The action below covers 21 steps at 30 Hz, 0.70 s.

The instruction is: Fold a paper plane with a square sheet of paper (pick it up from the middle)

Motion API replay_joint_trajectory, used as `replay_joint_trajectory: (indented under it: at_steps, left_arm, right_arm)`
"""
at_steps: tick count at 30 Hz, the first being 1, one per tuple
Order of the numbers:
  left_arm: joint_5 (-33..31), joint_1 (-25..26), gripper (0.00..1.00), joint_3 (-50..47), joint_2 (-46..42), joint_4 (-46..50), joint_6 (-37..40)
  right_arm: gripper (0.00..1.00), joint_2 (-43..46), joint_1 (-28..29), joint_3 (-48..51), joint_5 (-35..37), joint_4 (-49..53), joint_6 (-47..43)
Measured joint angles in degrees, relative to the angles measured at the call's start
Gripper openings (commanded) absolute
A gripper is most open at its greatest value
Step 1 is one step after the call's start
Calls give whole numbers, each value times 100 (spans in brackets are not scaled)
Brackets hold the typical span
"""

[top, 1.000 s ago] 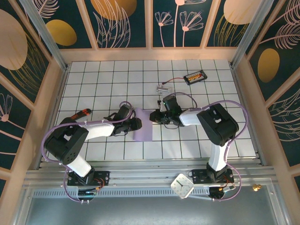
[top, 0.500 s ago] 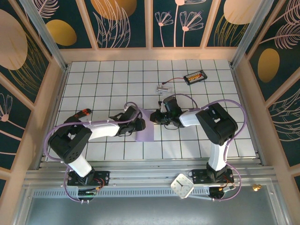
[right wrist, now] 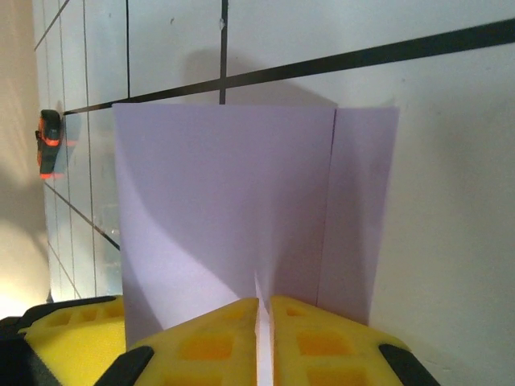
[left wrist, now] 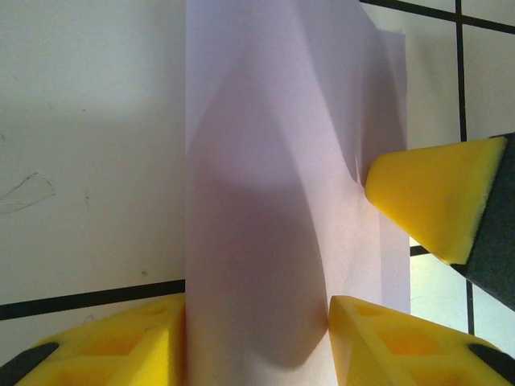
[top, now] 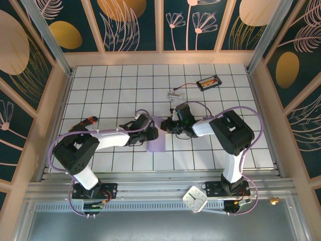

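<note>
The square sheet of paper [top: 157, 144] is lavender, folded over and lying near the middle of the tiled table. In the left wrist view the paper [left wrist: 265, 161] bulges up in a hump between my left gripper's [left wrist: 257, 322] yellow fingers, which stand apart on either side of it. My left gripper [top: 151, 134] is at the sheet's left edge. My right gripper [top: 167, 125] is at its upper right edge. In the right wrist view the right gripper [right wrist: 264, 310] is shut on a raised fold of the paper [right wrist: 217, 201]. A right fingertip [left wrist: 426, 193] presses the sheet from the right.
A small clear plastic piece with a wire [top: 174, 93] and a black-and-orange pack [top: 208, 82] lie at the back. An orange-and-black tool [top: 86, 122] lies to the left, seen also as the tool [right wrist: 48, 143]. A white clock-like square [top: 194, 199] sits on the front rail.
My left gripper has slid right onto the sheet and its jaws have widened. Less of the paper shows from above. The right gripper has stayed put, still shut.
</note>
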State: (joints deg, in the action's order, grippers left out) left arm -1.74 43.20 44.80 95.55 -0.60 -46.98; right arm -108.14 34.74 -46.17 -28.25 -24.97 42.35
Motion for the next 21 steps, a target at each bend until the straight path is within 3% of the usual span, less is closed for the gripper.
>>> replay_joint_trajectory:
  at_steps: [12, 21]
  left_arm:
    - [-33, 0, 52, 11, 63, -31, 0]
    - [-92, 33, 55, 63, 129, -22, 26]
  right_arm:
    - [19, 446, -170, 232, -232, -184, -4]
    - [19, 90, -59, -2, -433, -181, -2]
